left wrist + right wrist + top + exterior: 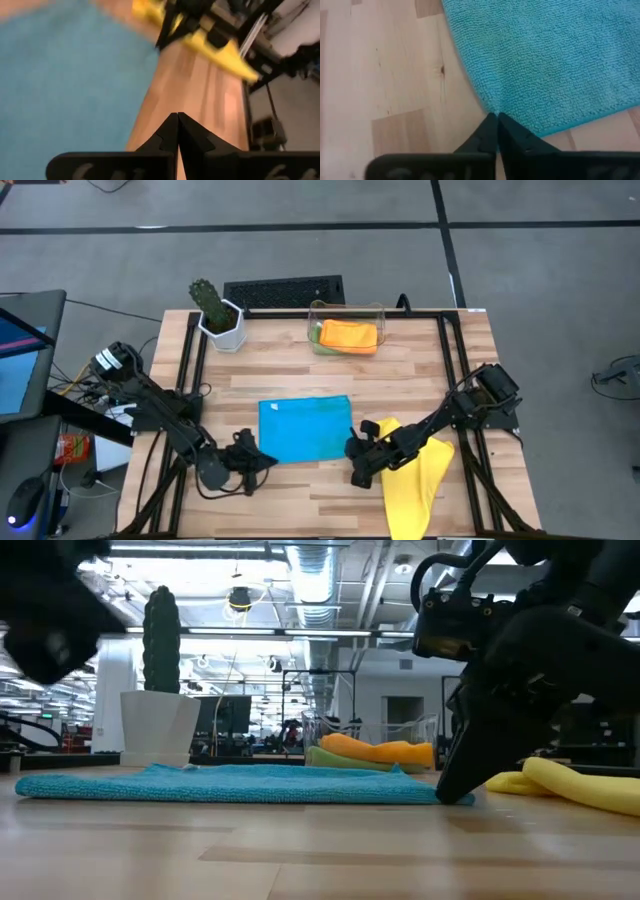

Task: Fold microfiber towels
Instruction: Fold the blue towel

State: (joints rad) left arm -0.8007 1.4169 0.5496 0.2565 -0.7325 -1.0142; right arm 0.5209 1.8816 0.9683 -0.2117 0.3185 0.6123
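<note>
A flat blue microfiber towel is spread on the wooden slatted table, between both grippers. Its edge is touched by the right gripper, jaws pressed together; whether cloth is pinched cannot be told. The left gripper is held just beside the towel, jaws pressed together. A limp yellow towel lies beneath the right arm.

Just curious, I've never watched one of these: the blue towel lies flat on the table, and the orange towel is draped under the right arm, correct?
Nearly. The blue towel does lie flat on the table, but the cloth under the right arm is the yellow towel. The orange towel sits in the clear bin at the far edge. The high view shows this.
</note>
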